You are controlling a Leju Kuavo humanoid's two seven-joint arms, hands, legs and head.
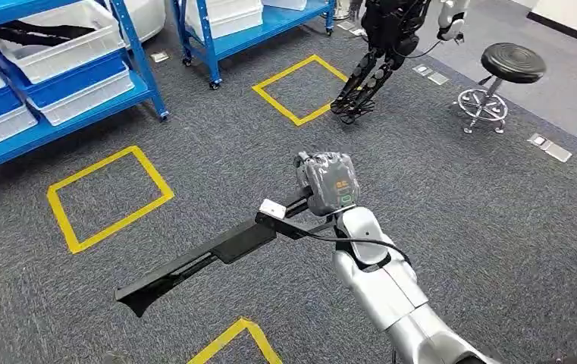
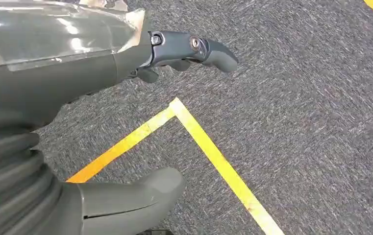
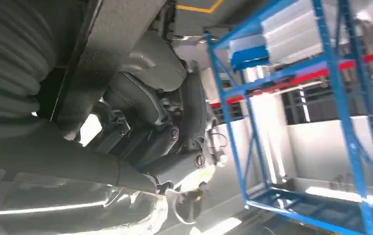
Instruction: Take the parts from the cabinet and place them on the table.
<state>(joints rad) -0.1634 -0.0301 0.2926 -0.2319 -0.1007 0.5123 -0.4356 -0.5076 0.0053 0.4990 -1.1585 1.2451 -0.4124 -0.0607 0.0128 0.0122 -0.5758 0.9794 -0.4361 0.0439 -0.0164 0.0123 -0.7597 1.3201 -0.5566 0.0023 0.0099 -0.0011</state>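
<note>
Right hand (image 1: pixel 329 182) closed around long black part (image 1: pixel 202 262) above grey carpet (image 1: pixel 452 205); left hand (image 2: pixel 76 122) loosely spread, empty.

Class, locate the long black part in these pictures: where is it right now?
In the head view, the long black part is held by the right robot hand, stretching left over grey carpet between yellow floor squares.

Coarse grey carpet floor (image 1: pixel 217 144), woven and matt, taped with glossy yellow plastic squares (image 1: pixel 107 199). Long black matt plastic part (image 1: pixel 217 254), smooth and angular, gripped near the centre by the right hand (image 1: pixel 329 184), wrapped in crinkled clear film. Polished silver metal arm (image 1: pixel 391 292) below, glossy. Blue painted metal shelving (image 1: pixel 145 76) at eleven o'clock, holding smooth white plastic bins (image 1: pixel 58 53). Matt grey rubbery left hand (image 2: pixel 125 73), smooth, under shiny film; ribbed cover alongside. Black padded stool (image 1: pixel 512 62) on chromed base at two o'clock.
</note>
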